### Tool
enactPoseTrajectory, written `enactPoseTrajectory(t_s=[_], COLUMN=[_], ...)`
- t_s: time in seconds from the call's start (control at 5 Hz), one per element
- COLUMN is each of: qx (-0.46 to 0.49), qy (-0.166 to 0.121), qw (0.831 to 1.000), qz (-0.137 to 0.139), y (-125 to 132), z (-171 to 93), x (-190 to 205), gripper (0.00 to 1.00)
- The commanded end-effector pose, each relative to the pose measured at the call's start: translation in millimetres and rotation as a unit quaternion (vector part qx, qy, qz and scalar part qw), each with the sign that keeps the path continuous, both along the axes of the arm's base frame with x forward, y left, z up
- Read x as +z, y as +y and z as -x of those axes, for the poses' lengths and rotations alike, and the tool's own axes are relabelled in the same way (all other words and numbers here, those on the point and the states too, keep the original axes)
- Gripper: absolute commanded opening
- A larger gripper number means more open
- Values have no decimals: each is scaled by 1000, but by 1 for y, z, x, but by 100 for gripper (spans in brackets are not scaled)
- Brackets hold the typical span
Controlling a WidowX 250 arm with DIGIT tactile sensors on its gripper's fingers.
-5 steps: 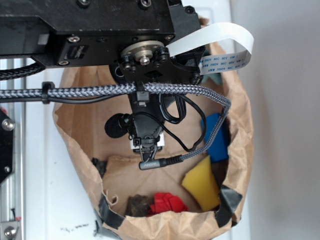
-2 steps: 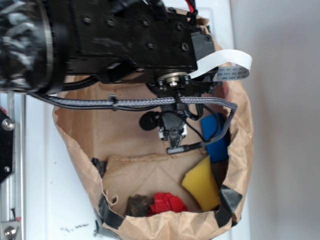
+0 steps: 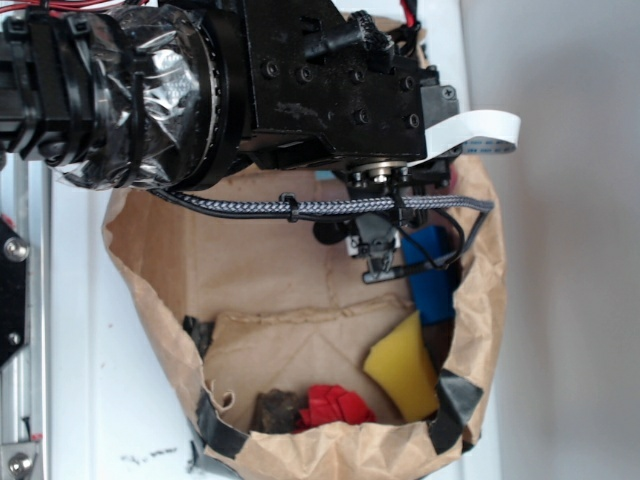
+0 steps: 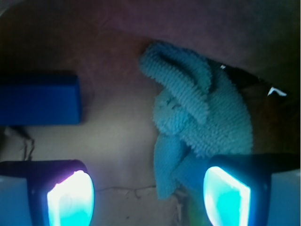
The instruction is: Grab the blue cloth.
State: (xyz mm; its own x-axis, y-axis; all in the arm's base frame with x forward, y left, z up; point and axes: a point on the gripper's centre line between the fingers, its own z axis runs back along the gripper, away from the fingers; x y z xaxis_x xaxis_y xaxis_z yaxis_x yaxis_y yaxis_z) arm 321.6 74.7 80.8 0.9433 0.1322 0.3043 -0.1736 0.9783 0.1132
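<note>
Brown paper forms the wall of a bag [image 3: 150, 270] that lies open on a white surface [image 3: 80, 380], and the black arm [image 3: 300, 90] of the robot reaches down into it from the top. From the outside view I cannot see the gripper tips; the arm and a braided grey cable [image 3: 330, 207] hide them. A white flat ribbon cable [image 3: 480, 130] curls out at the right side of the arm.

Inside the bag, near its lower rim, I see a yellow wedge [image 3: 400, 365], a red piece [image 3: 335, 405] and a dark brown piece [image 3: 275, 408]. A dark blue block [image 3: 432, 280] sits under the arm, above the yellow wedge.

In the wrist view, the blue cloth [image 4: 197, 122] lies crumpled on the paper floor, with many folds and a fuzzy surface. It is in the right half of the picture and its lower edge reaches the right finger. The gripper [image 4: 148, 193] is wide apart and holds nothing. Its two fingertips [image 4: 70, 197] glow pale cyan at the bottom corners. The cloth is mostly ahead of the right fingertip, not centred between the two. The dark blue block [image 4: 40, 98] shows at the left, well apart from the cloth, above the left fingertip.
</note>
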Motion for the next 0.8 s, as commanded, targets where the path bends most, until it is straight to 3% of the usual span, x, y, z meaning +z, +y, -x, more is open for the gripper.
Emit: enactPoseTrajectory(t_s=[0.0, 0.2, 0.6], qx=[20, 31, 46], qy=[-35, -61, -58], qw=[999, 996, 995], qz=[-28, -52, -71], y=[16, 17, 17], z=[-18, -19, -21], x=[12, 12, 4], gripper=[100, 100, 100])
